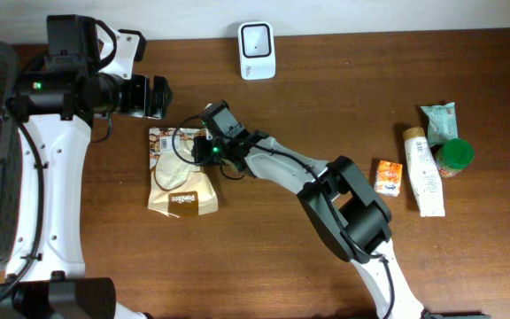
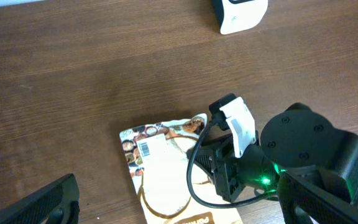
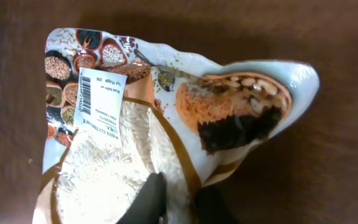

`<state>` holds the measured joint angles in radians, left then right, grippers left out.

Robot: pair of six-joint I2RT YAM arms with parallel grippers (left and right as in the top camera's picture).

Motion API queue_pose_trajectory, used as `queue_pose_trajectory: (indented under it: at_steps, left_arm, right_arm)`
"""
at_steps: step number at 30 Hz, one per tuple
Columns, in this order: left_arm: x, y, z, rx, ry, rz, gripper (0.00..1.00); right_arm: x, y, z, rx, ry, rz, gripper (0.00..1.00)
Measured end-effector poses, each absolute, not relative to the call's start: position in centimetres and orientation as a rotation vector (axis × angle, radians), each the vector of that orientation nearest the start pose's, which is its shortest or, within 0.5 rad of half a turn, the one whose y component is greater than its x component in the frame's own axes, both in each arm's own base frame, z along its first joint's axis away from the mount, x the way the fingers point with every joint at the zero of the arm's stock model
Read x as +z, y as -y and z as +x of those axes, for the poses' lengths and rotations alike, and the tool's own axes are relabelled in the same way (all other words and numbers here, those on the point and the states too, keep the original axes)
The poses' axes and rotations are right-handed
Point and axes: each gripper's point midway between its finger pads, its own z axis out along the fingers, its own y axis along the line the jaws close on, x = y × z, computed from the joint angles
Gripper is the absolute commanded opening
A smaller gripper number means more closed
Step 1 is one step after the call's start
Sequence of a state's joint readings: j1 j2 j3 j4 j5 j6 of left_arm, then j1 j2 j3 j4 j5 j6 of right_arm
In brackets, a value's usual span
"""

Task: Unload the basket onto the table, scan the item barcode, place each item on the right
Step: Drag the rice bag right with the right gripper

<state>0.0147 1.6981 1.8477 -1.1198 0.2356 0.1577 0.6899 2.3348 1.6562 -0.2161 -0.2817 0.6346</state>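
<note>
- Step in hand: I judge this as the grasp stage. The right gripper (image 1: 204,151) is pinched shut on the rice pouch (image 1: 180,173), with its fingertips (image 3: 149,198) almost together on a fold of the film at the bottom of the wrist picture.
- The pouch lies flat on the table (image 1: 326,97), left of centre in the overhead frame. The right gripper sits on its upper right edge, and that corner looks puckered upward.
- The barcode label (image 3: 98,102) is a white sticker at the pouch's upper left in the wrist view. It faces up and is well clear of the fingers, so the grip does not cover it.
- The left gripper (image 1: 158,96) hangs wide open and empty above the pouch's top edge, not touching it.
- The scanner (image 1: 257,50) stands at the top centre of the frame, well apart from the pouch.
- Next move, as I see it: slide the pouch a little to the right, flat on the table, and let go of it. The thin pinch on soft film may let the bag sag or slip.
</note>
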Motion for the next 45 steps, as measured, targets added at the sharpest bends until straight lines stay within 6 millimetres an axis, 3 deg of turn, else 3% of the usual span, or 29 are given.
queue_pose_trajectory:
  at_steps: [4,12,16,21,28,30,32,39,45]
  left_arm:
    - [27.2,3.4,42.4,-0.229,-2.502,0.272,0.99]
    - [27.2,3.4,42.4,-0.229,-2.502,0.272,0.99]
    - [27.2,3.4,42.4,-0.229,-2.502,0.272,0.99]
    - [27.2,3.4,42.4,-0.229,-2.502,0.272,0.99]
    - [27.2,3.4,42.4,-0.229,-2.502,0.272,0.99]
    - [27.2,3.4,42.4,-0.229,-2.502,0.272,0.99]
    - [27.2,3.4,42.4,-0.229,-2.502,0.272,0.99]
    - [27.2,3.4,42.4,-0.229,-2.502,0.272,0.99]
    - [27.2,3.4,42.4,-0.229,-2.502,0.272,0.99]
  right_arm:
    - [1.2,-39.0,41.0,0.940,-2.721,-0.226,0.04]
    - [2.6,-28.3,40.3,0.998,-2.935,-0.136,0.04]
    - [5.0,-25.3,40.9,1.087,-2.893,-0.165,0.04]
    - [7.8,-25.3,40.3,1.168,-2.824,-0.278,0.04]
    - [7.0,-24.6,40.2,1.056,-2.843,-0.329,0.05]
    - [6.1,-24.1,40.3,0.996,-2.853,-0.329,0.24]
    - [5.0,-23.6,40.1,0.955,-2.866,-0.321,0.31]
    - [1.1,-22.6,38.0,0.942,-2.950,-0.151,0.43]
    - [1.4,-23.2,38.0,0.968,-2.940,-0.066,0.51]
